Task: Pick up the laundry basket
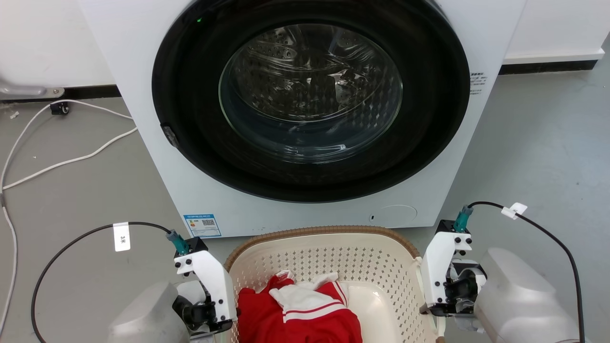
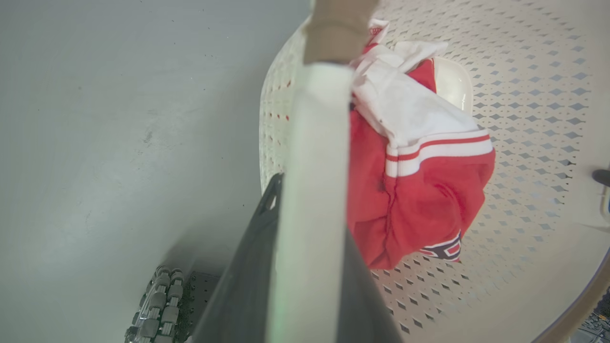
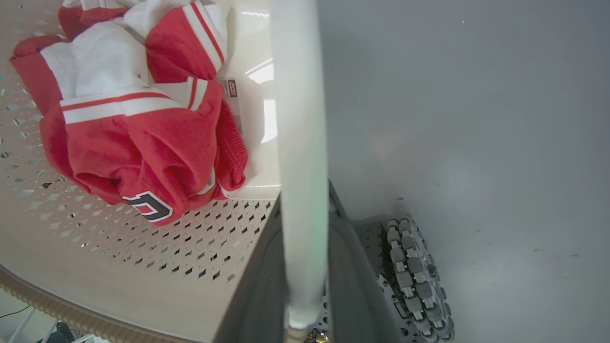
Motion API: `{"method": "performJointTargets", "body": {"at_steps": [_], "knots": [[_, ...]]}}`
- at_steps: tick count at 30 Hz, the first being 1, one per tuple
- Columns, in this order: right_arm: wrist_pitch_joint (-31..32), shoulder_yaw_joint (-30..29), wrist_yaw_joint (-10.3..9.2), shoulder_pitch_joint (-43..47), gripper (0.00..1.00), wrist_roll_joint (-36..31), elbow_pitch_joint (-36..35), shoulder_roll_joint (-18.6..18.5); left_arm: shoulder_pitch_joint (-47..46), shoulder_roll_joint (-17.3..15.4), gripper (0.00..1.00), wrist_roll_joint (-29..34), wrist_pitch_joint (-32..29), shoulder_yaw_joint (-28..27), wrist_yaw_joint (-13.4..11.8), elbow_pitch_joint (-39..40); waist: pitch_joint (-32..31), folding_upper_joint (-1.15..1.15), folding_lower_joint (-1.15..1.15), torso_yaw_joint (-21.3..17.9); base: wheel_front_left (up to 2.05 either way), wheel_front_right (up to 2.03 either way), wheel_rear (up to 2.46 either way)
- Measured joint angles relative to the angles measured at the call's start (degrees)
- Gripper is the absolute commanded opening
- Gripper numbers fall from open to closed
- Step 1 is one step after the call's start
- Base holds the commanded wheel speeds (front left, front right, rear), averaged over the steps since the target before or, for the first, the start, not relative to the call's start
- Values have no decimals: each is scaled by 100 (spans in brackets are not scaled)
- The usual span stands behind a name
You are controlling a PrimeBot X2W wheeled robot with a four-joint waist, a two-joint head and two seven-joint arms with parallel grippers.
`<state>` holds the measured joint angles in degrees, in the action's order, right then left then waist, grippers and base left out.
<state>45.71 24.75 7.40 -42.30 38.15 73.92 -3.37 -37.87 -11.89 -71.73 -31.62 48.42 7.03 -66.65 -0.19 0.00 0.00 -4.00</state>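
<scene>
The laundry basket [image 1: 333, 259] stands right in front of the washing machine [image 1: 200, 200], whose round glass door [image 1: 310, 90] is closed, with grey floor [image 1: 71, 190] on both sides. I cannot tell whether the basket rests on the floor or hangs just above it. Inside lies a crumpled red and white garment [image 1: 295, 314], bunched toward the left wall and leaving part of the smooth bottom bare on the right. The left arm [image 1: 143, 314] reaches the basket's left side and the right arm [image 1: 519, 295] its right side, each wrist close against the brown rim. In the left wrist view the left fingers [image 2: 238, 295] are clenched on the white left handle [image 2: 310, 190], one dark finger on each side of the band, with the garment just beyond. In the right wrist view the right fingers [image 3: 259, 295] grasp the white right handle [image 3: 302, 143] in the same way. A roller wheel [image 3: 414, 276] of the robot shows on the floor below that handle. A white cable [image 1: 71, 159] trails over the floor to the left of the machine.
</scene>
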Motion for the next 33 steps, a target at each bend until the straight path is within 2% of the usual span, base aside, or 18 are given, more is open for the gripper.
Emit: {"method": "performJointTargets", "body": {"at_steps": [33], "knots": [[13,112,0,3,0,172,1,-8,-73,-9,0,-163,3,163,-1,-45,26,0,0,42,0,0,0]]}}
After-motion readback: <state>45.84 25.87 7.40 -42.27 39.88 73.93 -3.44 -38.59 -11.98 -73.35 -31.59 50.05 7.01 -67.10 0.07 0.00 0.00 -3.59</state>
